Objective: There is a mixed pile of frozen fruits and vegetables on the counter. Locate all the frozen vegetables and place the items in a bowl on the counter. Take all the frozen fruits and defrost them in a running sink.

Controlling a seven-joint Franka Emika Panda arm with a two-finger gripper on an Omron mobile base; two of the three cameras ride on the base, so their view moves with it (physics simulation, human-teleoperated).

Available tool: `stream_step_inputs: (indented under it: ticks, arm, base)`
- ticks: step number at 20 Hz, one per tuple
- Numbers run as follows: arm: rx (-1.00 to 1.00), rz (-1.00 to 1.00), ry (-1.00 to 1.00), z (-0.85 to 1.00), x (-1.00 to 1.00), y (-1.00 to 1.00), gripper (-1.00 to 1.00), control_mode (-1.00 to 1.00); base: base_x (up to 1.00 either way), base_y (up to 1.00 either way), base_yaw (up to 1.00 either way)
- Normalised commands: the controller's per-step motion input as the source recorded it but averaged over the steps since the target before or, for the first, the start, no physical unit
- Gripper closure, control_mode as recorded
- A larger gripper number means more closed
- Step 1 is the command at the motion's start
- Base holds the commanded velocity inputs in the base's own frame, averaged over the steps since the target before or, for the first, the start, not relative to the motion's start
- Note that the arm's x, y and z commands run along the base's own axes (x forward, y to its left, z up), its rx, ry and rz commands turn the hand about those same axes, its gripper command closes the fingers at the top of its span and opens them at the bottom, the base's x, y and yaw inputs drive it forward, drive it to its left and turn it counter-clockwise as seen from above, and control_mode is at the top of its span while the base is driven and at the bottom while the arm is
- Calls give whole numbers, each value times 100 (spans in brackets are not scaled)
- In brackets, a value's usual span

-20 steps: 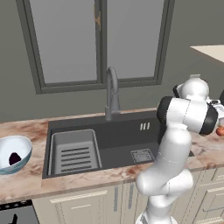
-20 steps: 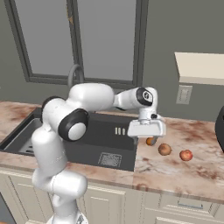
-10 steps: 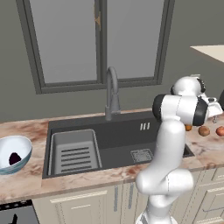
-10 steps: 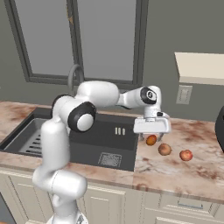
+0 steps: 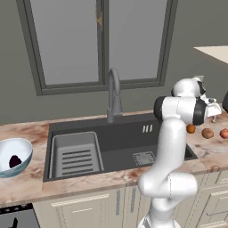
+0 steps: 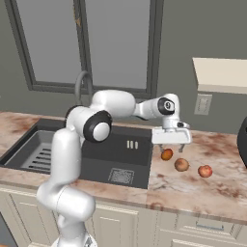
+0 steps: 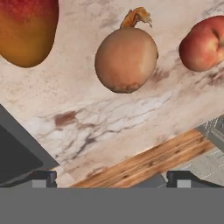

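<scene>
Gripper (image 6: 171,147) spread wide and empty above the brown potato-like oval (image 7: 126,59), lying on the counter (image 6: 212,185) between orange ball (image 7: 27,29) and reddish ball (image 7: 202,43); probably firm, light, roll-prone, best pinched across its widest middle.

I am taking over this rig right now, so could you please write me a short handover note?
End effector: open, empty, above the brown vegetable.
Counter right of the sink: orange fruit, brown vegetable, reddish fruit, apart in a row.
Done: dark purple vegetable lies in the bowl, left of the sink.
Left: brown vegetable into the bowl; both fruits into the sink; no water visible at the faucet.
</scene>
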Motion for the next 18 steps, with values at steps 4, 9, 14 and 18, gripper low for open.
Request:
stream_step_inputs:
  ticks: [4,9,14,18]
  arm:
    - [8,9,-20,-29,32,-26,-100,-100]
    - [7,5,-20,-28,21,-28,-100,-100]
    - [0,3,-8,-23,22,-8,-100,-100]
    - [0,1,-1,-16,22,-1,-100,-100]
  base:
    - [0,0,0]
    - [0,0,0]
    - [0,0,0]
    - [0,0,0]
